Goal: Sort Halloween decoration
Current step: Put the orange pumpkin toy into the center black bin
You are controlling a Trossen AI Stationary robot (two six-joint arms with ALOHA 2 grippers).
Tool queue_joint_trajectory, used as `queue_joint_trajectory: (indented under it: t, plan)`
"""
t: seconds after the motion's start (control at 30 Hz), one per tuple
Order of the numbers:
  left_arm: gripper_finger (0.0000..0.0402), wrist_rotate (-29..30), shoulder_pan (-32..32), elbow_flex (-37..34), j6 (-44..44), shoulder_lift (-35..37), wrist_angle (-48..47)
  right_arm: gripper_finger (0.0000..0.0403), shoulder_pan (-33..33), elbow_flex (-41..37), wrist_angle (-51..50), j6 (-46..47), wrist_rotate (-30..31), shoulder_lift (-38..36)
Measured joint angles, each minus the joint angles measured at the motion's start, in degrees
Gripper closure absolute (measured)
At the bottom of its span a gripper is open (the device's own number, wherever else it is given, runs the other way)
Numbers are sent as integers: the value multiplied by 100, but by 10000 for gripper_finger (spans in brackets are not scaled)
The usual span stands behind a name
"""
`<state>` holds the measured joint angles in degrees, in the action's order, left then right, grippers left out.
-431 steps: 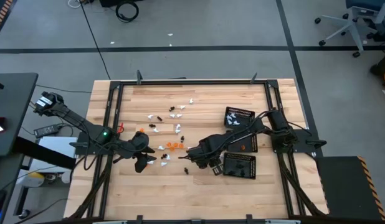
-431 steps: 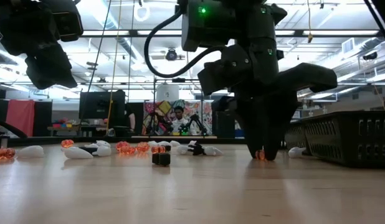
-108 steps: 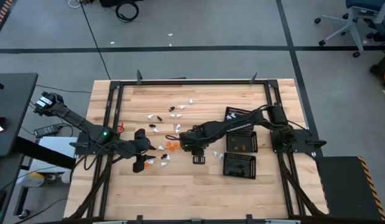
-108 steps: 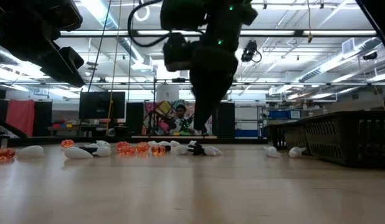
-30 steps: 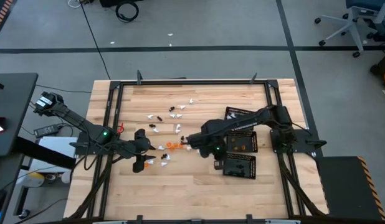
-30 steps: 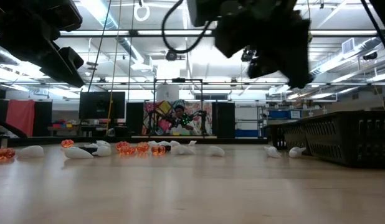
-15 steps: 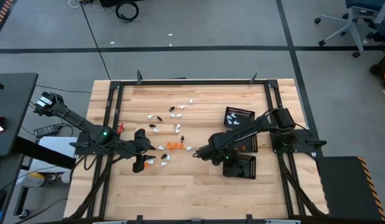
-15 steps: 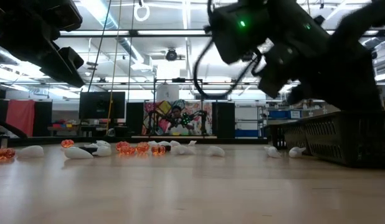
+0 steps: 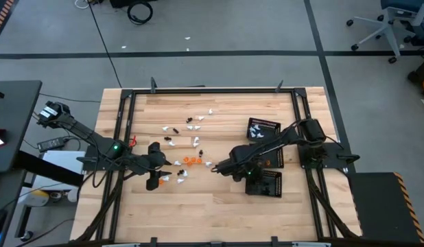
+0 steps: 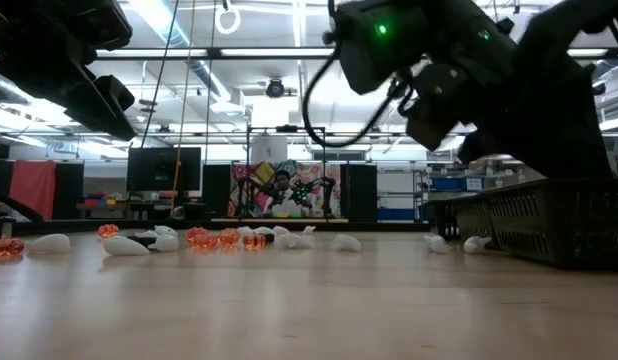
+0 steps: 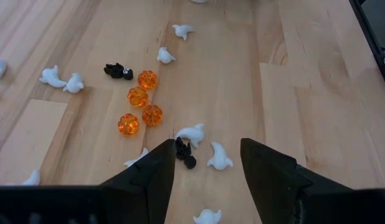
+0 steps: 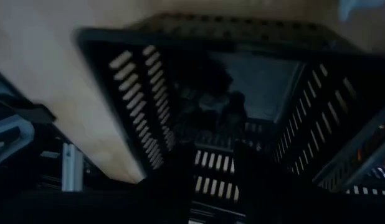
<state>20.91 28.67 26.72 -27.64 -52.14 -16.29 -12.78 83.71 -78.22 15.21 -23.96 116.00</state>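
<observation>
1. We judge the sort partly done. Three black mesh trays sit at about 3 o'clock on the bench (image 9: 157, 213): the far tray (image 9: 263, 127) holds white pieces, the middle tray (image 9: 269, 157) seems to hold orange ones, and the near tray (image 9: 269, 182) holds some black ones.
2. Plenty is left: loose trinkets (image 9: 190, 145) in white, orange and black lie scattered from the bench centre toward 11 o'clock, well apart from the trays.
3. In the left wrist view we see four orange pumpkins (image 11: 138, 107), several white ghosts (image 11: 191, 133) and a black piece (image 11: 184, 152) just beside the fingertips.
4. The right pincer (image 9: 251, 177) hangs over the near tray's edge toward 9 o'clock; its wrist view looks down into that tray (image 12: 242, 81). We cannot tell whether it is apart or clamped on anything.
5. The left pincer (image 11: 207, 163) waits at about 8 o'clock, jaws apart and empty, above the loose pieces.
6. Against a second ago, the right arm has swung from beside the near tray to over it. Against 14.4 s ago, the black pieces in front of the low camera are gone. The left arm has barely moved.
</observation>
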Motion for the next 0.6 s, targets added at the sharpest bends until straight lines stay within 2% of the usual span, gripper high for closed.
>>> queue_joint_trajectory:
  t: [0.17,0.27,0.43,0.6]
  plan:
    - [209,0,1,0,-4,0,2,288,6,437,-207,22,172,-74]
    - [209,-250,-1,0,-164,6,21,288,40,745,-164,213,293,-82]
    - [209,-466,16,0,-435,61,-222,287,56,1120,641,713,920,-84]
    - [209,-469,59,0,-459,337,-506,287,90,1186,1278,1268,1066,-84]
